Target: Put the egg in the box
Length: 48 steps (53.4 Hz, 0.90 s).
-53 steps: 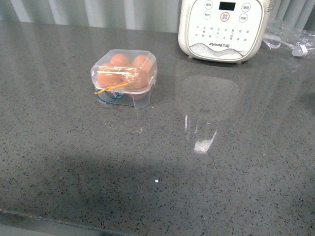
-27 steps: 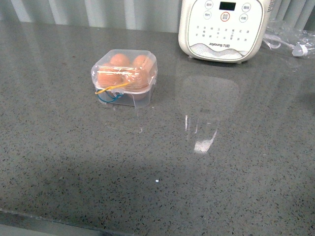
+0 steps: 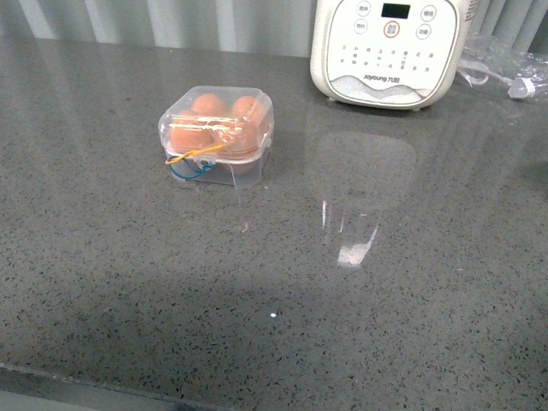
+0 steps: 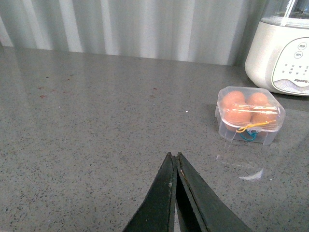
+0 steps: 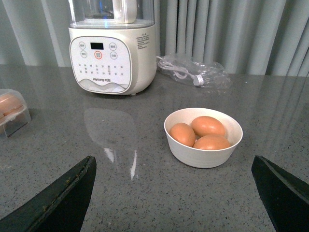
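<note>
The box (image 3: 216, 134) is sitting on the gray counter (image 3: 385, 282), in front of the big white cooker (image 3: 390, 51) and off to one side of it. Its clear lid is lying shut, the yellow and blue loops are hanging at its front, and four eggs are showing through the lid. So the box looks full already.

More eggs (image 5: 203, 132) are lying in a white bowl (image 5: 203, 153), also in front of the cooker but on its other side.

The left gripper (image 4: 174, 164) is pressing its two tips together, holding nothing, and pointing over bare counter short of the box. The right gripper (image 5: 174, 193) is spreading wide, holding nothing, and facing the bowl.

I think the job is looking finished. If one more egg is wanted, the lid must come open first.
</note>
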Tool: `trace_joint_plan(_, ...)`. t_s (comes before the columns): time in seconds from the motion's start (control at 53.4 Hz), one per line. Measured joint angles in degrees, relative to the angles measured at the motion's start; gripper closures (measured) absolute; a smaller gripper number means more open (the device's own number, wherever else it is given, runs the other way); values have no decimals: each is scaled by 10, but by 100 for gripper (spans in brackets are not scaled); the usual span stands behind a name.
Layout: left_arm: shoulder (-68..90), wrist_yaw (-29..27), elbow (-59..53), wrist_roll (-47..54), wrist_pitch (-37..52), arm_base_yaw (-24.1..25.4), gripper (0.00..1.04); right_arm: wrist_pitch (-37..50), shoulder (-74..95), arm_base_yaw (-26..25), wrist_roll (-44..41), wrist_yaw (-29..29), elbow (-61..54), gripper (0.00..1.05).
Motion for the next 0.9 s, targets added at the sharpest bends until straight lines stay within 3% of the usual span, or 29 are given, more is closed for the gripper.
trace_joint_plan(0.112, -19, 0, 0, 0, -18, 0, 101, 0, 0, 0, 0, 0, 0, 7)
trace_joint_plan(0.225, -87, 0, 0, 0, -106, 0, 101, 0, 0, 0, 0, 0, 0, 7)
trace_joint_plan(0.487, -111, 0, 0, 0, -114, 0, 100, 0, 0, 0, 0, 0, 0, 7)
trace_joint_plan(0.674, -111, 0, 0, 0, -114, 0, 62, 0, 0, 0, 0, 0, 0, 7)
trace_joint_plan(0.899, -111, 0, 0, 0, -114, 0, 30, 0, 0, 0, 0, 0, 0, 7)
